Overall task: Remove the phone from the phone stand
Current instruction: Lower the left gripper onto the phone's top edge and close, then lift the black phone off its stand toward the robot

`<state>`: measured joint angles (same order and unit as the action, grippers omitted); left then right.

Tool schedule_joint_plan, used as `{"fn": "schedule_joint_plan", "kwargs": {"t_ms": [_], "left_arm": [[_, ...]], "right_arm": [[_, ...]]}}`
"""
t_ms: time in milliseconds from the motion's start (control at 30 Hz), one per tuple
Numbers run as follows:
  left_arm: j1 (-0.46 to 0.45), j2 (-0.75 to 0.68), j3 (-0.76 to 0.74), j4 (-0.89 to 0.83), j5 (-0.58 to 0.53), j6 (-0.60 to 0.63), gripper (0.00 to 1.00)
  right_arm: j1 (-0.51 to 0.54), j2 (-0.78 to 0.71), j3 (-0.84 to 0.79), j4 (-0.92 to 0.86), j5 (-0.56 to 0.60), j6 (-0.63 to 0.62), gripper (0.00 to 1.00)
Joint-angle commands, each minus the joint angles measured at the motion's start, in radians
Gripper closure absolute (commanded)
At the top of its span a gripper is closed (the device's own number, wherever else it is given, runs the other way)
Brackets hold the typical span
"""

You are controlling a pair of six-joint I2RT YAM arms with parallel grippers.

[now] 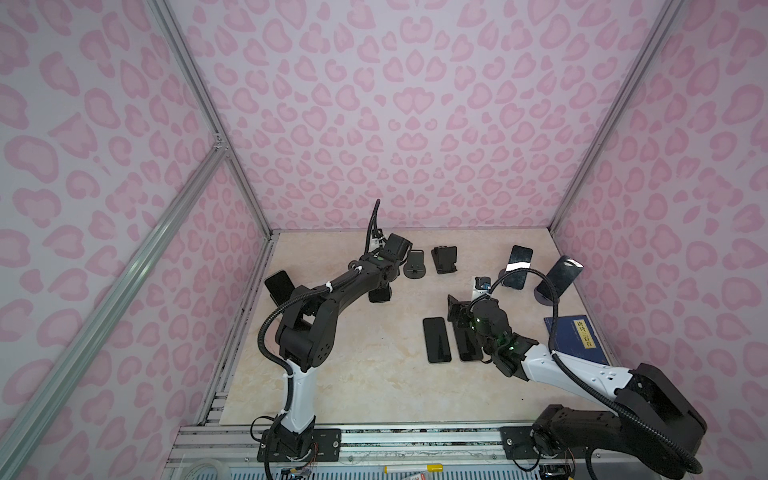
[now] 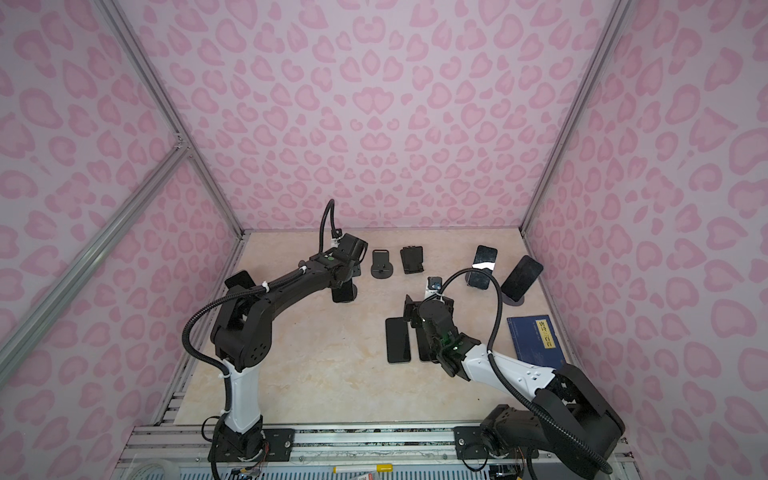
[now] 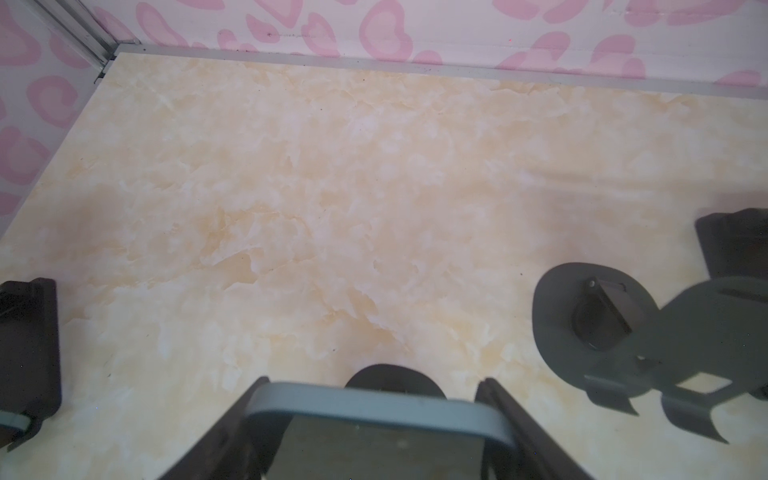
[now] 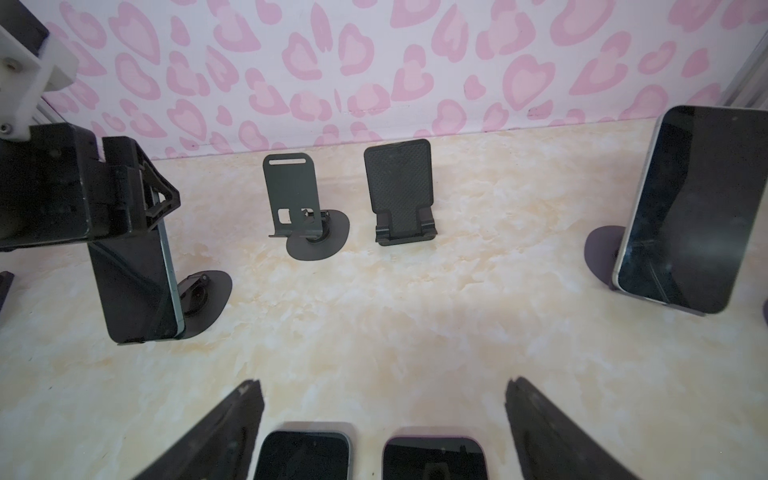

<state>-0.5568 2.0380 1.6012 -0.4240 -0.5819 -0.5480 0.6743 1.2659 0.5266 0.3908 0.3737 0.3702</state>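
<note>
Left gripper (image 3: pixel 372 382) has its fingers closed against both sides of the phone (image 3: pixel 374 407), near its upper end; the phone leans upright in its phone stand (image 4: pixel 205 291) (round base flat on the marble-look table (image 1: pixel 353 374)). Right gripper (image 4: pixel 382 384) hangs wide open above two flat phones (image 4: pixel 305 455).

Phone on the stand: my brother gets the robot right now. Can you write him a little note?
Left gripper: jaws shut on the top of the phone, which sits on its stand.
Right gripper: open, empty, above two flat phones on the table.
Done: two stands are empty.
Left: lift this phone off its stand; two far-right phones are also on stands.
</note>
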Motion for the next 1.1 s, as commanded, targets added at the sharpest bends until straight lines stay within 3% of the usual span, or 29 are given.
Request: {"fn": "schedule_joint_plan", "kwargs": {"t_ms": [0,867,1067], "left_arm": [[0.001,-0.009,-0.013,0.014,-0.012,0.000,0.25],[-0.024,-0.160,-0.082,0.028,0.007,0.075,0.32],[-0.046,-0.242,-0.114,0.008,0.012,0.095,0.33]], "right_arm": [[0.004,0.004,-0.002,0.001,0.021,-0.007,0.07],[0.027,0.035,0.004,0.025,-0.007,-0.022,0.07],[0.026,0.045,-0.002,0.067,-0.113,-0.031,0.06]]}}
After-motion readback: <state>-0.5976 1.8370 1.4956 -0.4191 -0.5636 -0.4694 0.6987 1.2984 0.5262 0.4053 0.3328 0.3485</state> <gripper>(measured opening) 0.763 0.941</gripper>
